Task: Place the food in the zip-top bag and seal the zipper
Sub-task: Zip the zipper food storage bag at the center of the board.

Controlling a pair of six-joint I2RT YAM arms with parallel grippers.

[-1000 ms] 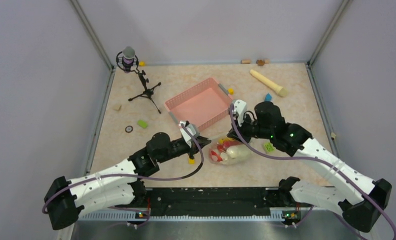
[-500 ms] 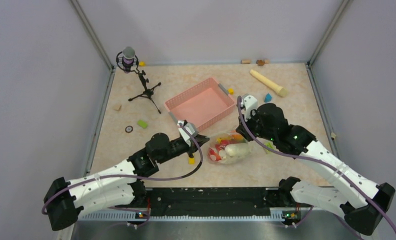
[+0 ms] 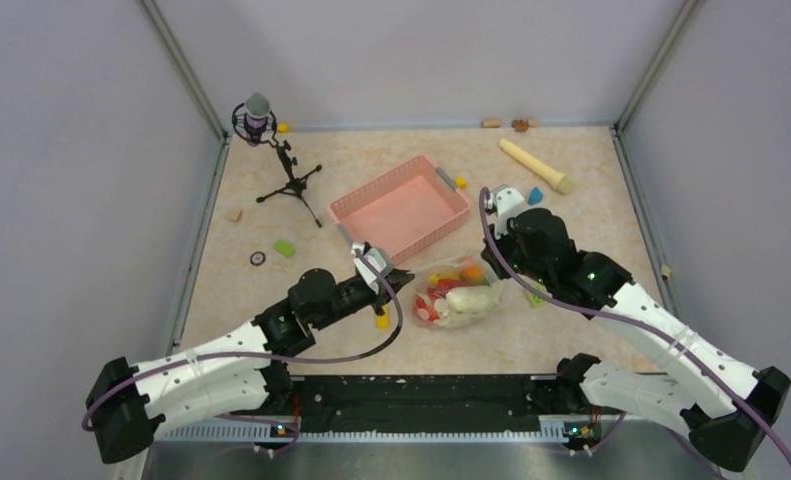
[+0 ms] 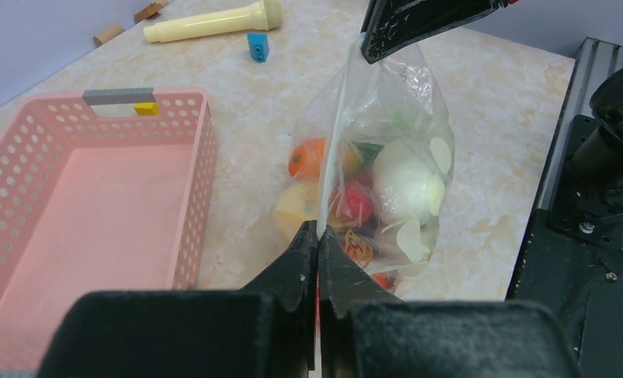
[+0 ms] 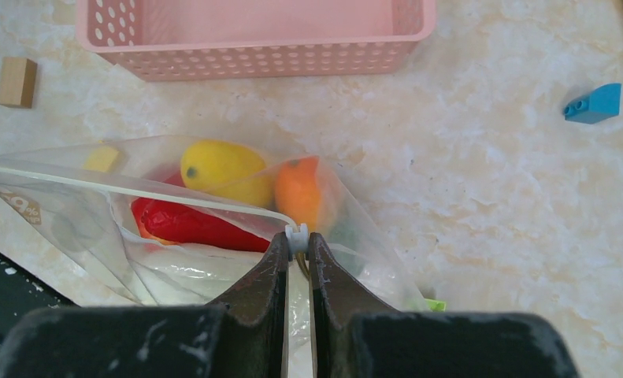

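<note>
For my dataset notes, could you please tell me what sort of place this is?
Probably a robotics lab test cell: plain grey walls box in a tabletop, with a tripod microphone and toy food in a zip-top bag.

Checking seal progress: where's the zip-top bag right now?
Top view, centre: the zip-top bag is stretched between the left gripper and right gripper, just on the near side of the pink basket.
</note>
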